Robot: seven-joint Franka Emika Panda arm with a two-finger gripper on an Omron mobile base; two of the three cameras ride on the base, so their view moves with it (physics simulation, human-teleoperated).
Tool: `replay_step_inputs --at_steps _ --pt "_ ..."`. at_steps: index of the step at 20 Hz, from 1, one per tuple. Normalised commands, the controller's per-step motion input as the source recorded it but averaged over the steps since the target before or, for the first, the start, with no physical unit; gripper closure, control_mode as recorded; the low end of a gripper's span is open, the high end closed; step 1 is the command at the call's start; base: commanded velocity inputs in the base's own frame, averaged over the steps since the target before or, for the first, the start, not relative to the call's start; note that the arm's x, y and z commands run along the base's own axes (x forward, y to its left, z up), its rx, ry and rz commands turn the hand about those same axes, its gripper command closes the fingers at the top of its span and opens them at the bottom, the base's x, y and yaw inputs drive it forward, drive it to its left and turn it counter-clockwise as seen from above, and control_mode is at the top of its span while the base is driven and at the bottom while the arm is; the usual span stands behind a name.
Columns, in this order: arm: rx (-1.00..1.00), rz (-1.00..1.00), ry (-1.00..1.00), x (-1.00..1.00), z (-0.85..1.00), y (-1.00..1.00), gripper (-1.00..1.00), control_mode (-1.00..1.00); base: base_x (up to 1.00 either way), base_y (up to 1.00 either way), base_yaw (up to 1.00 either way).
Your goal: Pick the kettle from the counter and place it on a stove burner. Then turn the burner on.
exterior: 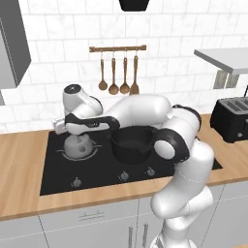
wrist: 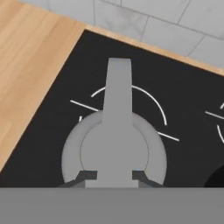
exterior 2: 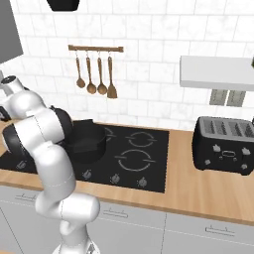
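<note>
I hold the gripper (wrist: pixel 114 176) clamped on the arched handle of the kettle (wrist: pixel 113 151), gripped from above while the body rests on the stove. The kettle sits over a ringed stove burner (wrist: pixel 153 103) on the black cooktop (exterior: pixel 53 169), beside the pot (exterior: pixel 131 144), away from the counter (wrist: pixel 26 65).

1. Kettle (exterior: pixel 77 145) sits on the stove burner (wrist: pixel 151 103), left part of the hob (exterior: pixel 58 181).
2. Pot (exterior: pixel 131 144) just right of the kettle.
3. Toaster (exterior: pixel 231 118) on the worktop (exterior: pixel 19 193), frame right.
4. Utensils (exterior: pixel 118 77) hang on the wall behind.
</note>
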Motion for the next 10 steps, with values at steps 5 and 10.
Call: replay_step_inputs --at_steps 5,10 --pt "0.00 -0.08 0.00 0.48 0.00 -0.01 1.00 -1.00 0.00 0.00 0.00" --pt "0.00 -0.08 0.02 0.23 0.00 -0.01 1.00 -1.00 0.00 0.00 0.00"
